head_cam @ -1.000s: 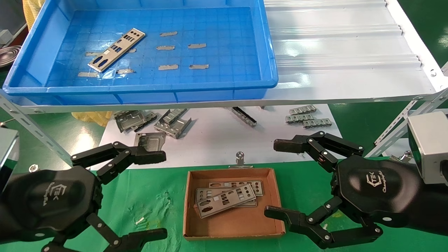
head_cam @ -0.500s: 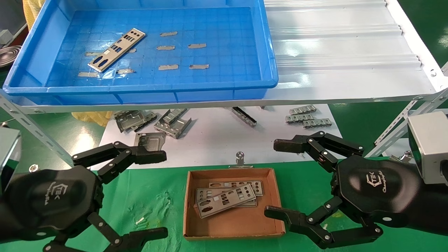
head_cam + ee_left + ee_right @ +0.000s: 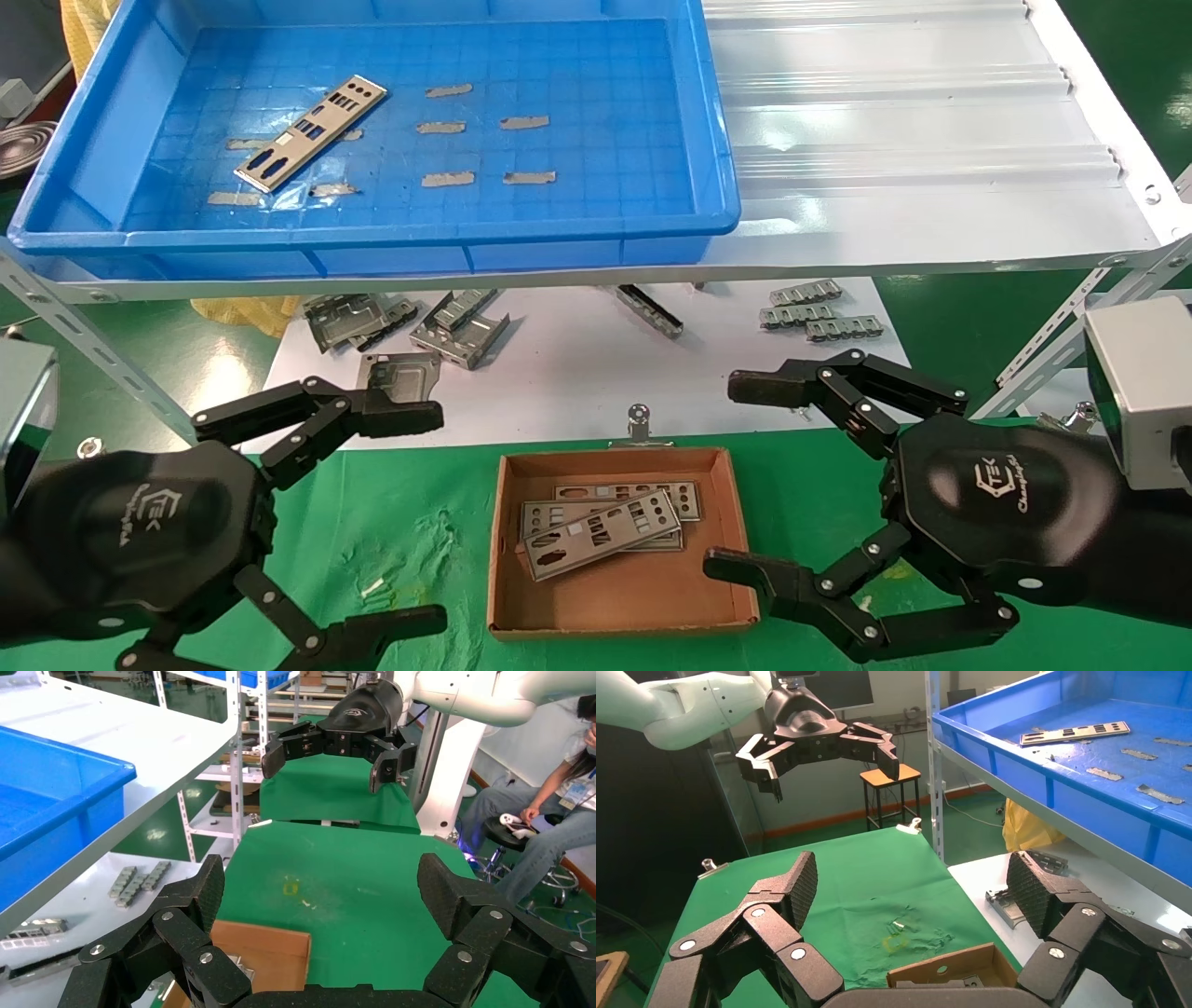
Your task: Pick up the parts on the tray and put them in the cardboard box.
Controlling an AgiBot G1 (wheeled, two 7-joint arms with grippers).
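One silver plate (image 3: 310, 132) lies slanted in the left part of the blue tray (image 3: 717, 140); it also shows in the right wrist view (image 3: 1075, 733). The cardboard box (image 3: 615, 596) sits on the green cloth between my grippers and holds three plates (image 3: 603, 527). My left gripper (image 3: 424, 517) is open and empty, to the left of the box. My right gripper (image 3: 731, 475) is open and empty, to the right of the box. Each wrist view shows the other gripper farther off, the right one (image 3: 325, 758) and the left one (image 3: 828, 759).
The tray stands on a white corrugated shelf (image 3: 913, 140). Below it a white sheet (image 3: 577, 373) carries folded grey brackets (image 3: 410, 321) and small ridged strips (image 3: 819, 317). A clip (image 3: 639, 421) stands just behind the box. Slanted shelf struts (image 3: 84, 340) flank both sides.
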